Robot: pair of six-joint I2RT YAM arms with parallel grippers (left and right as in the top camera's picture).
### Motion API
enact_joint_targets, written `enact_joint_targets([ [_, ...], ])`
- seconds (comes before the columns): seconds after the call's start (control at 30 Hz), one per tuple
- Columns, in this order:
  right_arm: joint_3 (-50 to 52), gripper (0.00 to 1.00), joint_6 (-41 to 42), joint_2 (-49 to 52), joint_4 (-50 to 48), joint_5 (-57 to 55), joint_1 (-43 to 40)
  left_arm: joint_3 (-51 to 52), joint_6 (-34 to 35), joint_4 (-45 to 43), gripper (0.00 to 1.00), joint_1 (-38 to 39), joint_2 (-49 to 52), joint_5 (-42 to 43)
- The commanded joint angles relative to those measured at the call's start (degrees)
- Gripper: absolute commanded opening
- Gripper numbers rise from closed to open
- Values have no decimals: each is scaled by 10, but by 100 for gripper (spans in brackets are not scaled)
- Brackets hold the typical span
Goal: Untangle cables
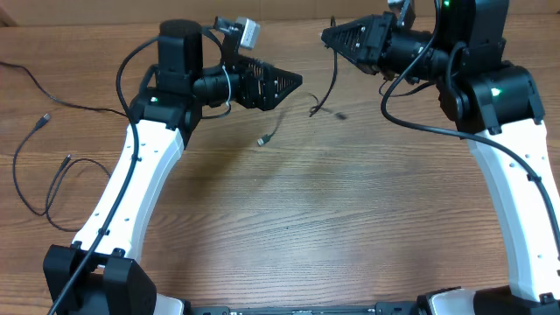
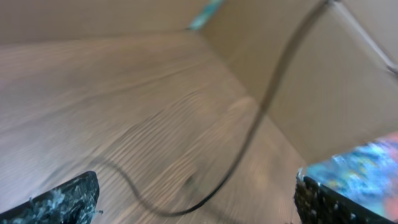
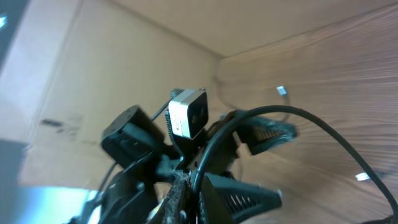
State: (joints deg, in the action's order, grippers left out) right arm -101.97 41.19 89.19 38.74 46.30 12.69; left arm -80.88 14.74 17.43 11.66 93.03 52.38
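Left wrist view: left jaws wide open, fingertips [image 2: 65, 199] far apart, holding nothing.
Cable [image 2: 255, 124]: thin and black, just in front of the left jaws.
Right jaws: shut tight on this cable, which hangs down from them.
Silver-tipped cable [image 1: 265, 137]: on the worktop [image 1: 306, 227], well below the left jaws.
More cables [image 1: 42, 121]: well behind the left jaws.

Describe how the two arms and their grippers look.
The left arm and right arm have white links, black joints and black wires alongside. The left gripper and right gripper are black, wedge-shaped, with ribbed fingers. Green lights glow on the joints.
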Motion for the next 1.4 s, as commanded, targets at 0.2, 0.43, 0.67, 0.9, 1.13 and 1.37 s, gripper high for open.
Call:
enact_joint_targets([
  [0.2, -2, 4, 94, 2, -148, 236, -5, -2, -31, -73, 100, 8, 9, 108],
  [0.43, -2, 4, 154, 2, -232, 285, -5, -2, 74, -238, 100, 22, 47, 176],
  [0.67, -2, 3, 156, 2, -233, 286, -5, -2, 191, -415, 96, 30, 52, 214],
  [0.9, -2, 4, 159, 2, -234, 287, -5, -2, 230, -460, 83, 43, 54, 223],
  [1.13, -2, 4, 212, 2, -309, 300, -5, -2, 231, -458, 55, 64, 61, 170],
  [1.37, -1, 3, 217, 2, -320, 307, -45, -2, 290, -458, 4, 50, 61, 148],
])
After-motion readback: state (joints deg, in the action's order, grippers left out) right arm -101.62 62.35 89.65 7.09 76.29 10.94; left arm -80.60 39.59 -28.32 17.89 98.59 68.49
